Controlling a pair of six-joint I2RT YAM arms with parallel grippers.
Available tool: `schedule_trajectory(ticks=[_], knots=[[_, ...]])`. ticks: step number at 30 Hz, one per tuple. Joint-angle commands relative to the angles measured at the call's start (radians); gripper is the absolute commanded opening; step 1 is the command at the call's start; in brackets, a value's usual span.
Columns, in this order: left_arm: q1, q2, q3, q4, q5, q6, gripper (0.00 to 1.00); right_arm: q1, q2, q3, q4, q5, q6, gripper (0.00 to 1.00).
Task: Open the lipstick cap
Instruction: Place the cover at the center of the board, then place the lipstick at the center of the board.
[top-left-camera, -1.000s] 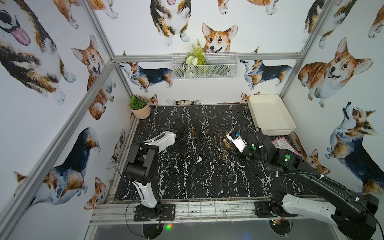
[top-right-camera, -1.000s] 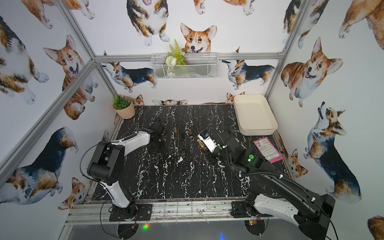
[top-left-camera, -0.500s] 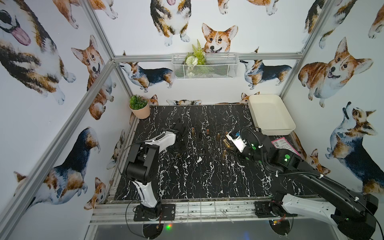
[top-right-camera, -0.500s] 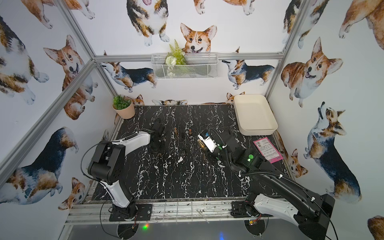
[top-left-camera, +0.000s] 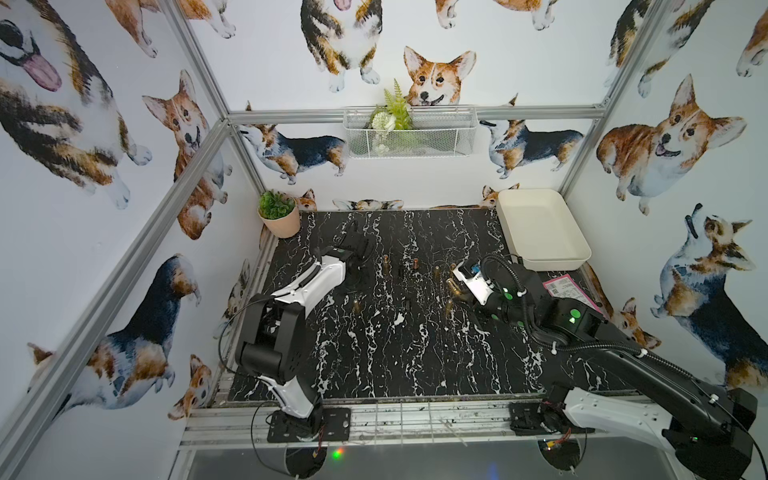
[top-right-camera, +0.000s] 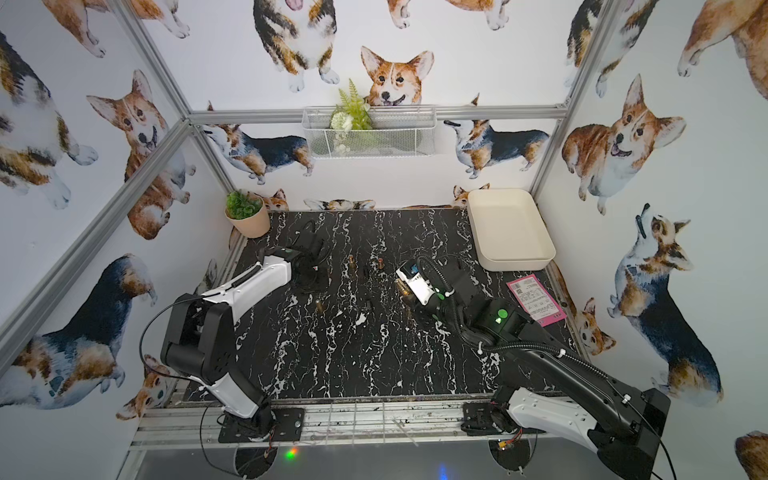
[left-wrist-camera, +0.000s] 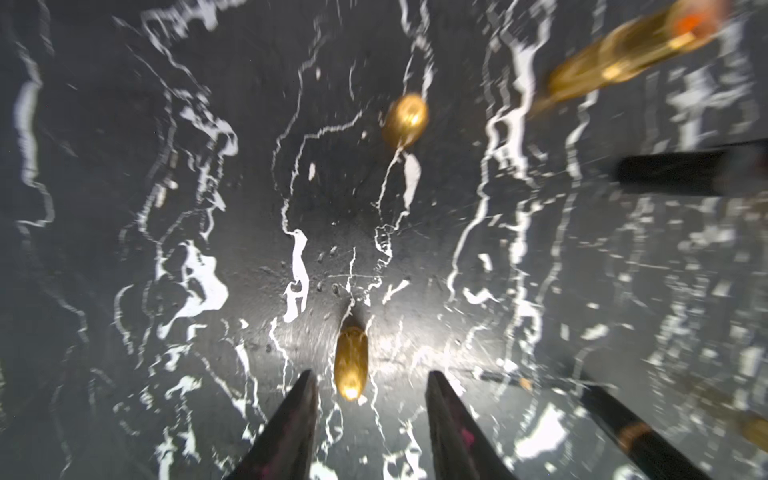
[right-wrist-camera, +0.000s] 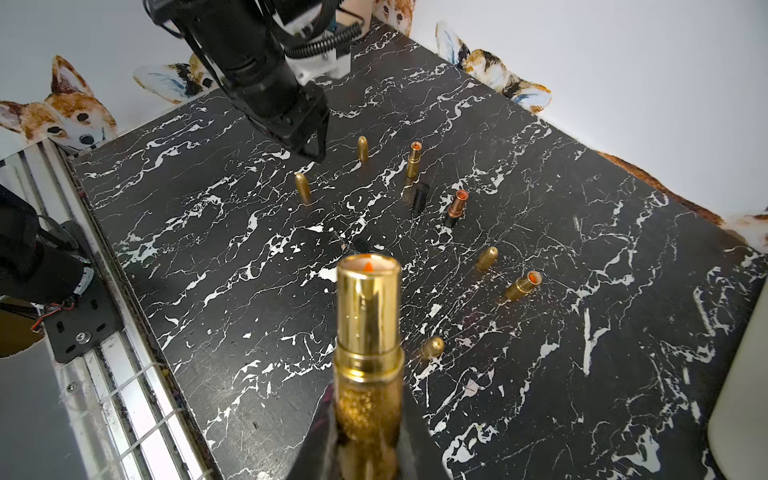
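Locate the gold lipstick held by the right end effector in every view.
Both top views: gold lipstick above the black marble tabletop, just right of its centre.
Right wrist: bottom centre, filling the foreground.
Left wrist: not in it.
Shared landmark: that tabletop, in all four.

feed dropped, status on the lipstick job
Left tool open over upright gold bullet-shaped cap. Right tool shut on uncapped gold lipstick tube. Other tubes and caps stand nearby.

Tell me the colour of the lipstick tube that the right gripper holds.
Shiny gold lipstick tube, orange inside; best seen in the right wrist view.
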Motion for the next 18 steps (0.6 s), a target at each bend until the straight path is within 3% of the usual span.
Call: schedule_trajectory(ticks=[1, 8, 12, 18], knots=[[0.002, -0.083, 0.06, -0.116, 0.031, -0.006, 0.46, 0.002, 0.019, -0.011, 0.031, -0.002, -0.008, 0.02], [-0.026, -0.168, 0.181, -0.145, 0.353, 0.011, 0.52, 0.002, 0.042, -0.001, 0.074, -0.022, -0.015, 0.03], [-0.06, -0.196, 0.196, -0.06, 0.643, 0.005, 0.56, 0.002, 0.079, 0.014, 0.089, -0.04, -0.022, 0.03], [-0.148, -0.183, 0.232, -0.024, 0.762, 0.001, 0.58, 0.003, 0.118, 0.039, 0.108, -0.06, -0.023, 0.03]])
